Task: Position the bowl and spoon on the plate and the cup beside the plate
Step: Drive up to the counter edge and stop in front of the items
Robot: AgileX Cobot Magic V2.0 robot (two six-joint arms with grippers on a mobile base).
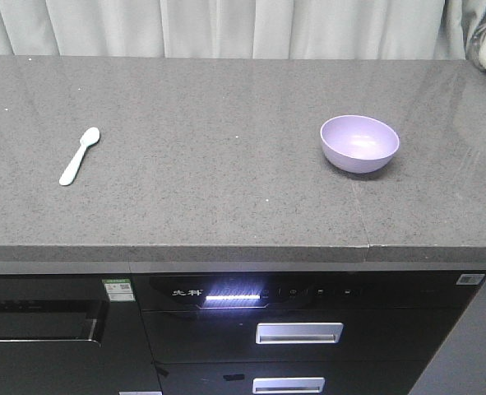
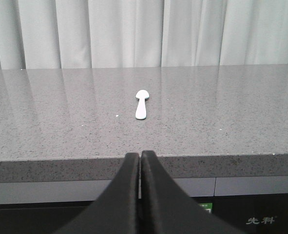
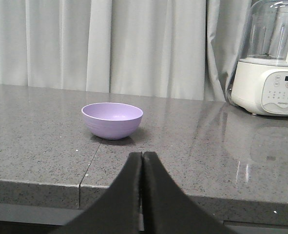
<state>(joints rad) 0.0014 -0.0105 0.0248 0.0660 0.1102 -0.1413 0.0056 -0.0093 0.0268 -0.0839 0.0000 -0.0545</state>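
Exterior front-facing view gives you the biggest thing first: the grey speckled countertop [image 1: 226,197], with a pale curtain [image 1: 226,29] behind it and a black appliance front [image 1: 374,329] under its edge. At the counter's right end, seen from the right wrist, stands a white blender [image 3: 268,63] with a clear jar; you cannot tell what the jar holds.

Your left gripper [image 2: 140,154] hangs off the counter's front edge in line with the spoon, its black jaws pressed together on nothing. Your right gripper [image 3: 142,153] does the same in front of the bowl, jaws closed and holding nothing.

The bowl [image 1: 359,142] sits upright on the right part of the counter, its inside plain lavender. The spoon [image 1: 79,155] lies flat on the left part, well apart from the bowl, head toward the curtain.

On the appliance panel you can read the white characters "先科" [image 1: 187,293]. The green sticker [image 1: 118,288] to their left is too small to read.
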